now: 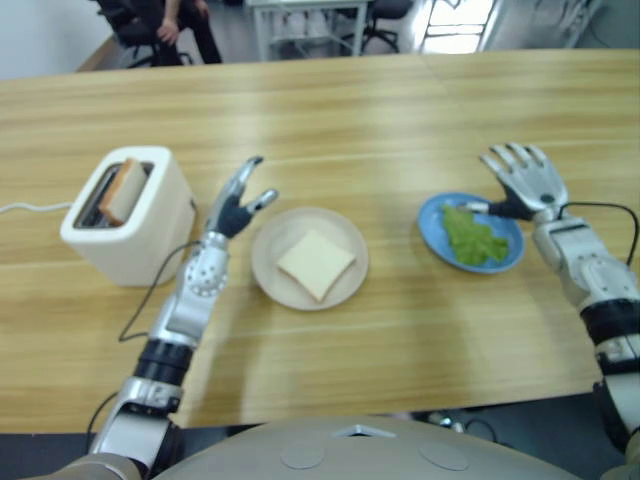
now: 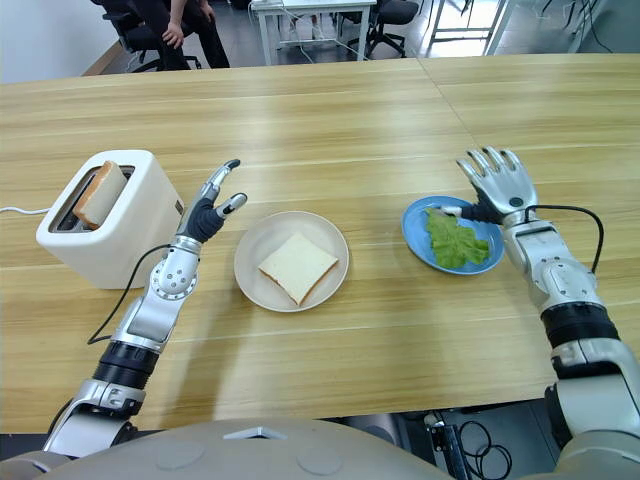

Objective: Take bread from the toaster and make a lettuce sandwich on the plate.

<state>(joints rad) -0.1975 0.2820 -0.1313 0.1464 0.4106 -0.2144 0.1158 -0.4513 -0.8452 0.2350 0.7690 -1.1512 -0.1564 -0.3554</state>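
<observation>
Bread half done: one browned slice (image 2: 100, 193) upright in white toaster (image 2: 110, 250), one pale square slice (image 2: 297, 267) flat on beige plate (image 2: 300, 222). Lettuce (image 2: 452, 238) on blue plate (image 2: 410, 232), not yet added. Left hand (image 2: 205, 215) beside toaster and right hand (image 2: 497, 180) at blue plate, both spread open, empty.
</observation>
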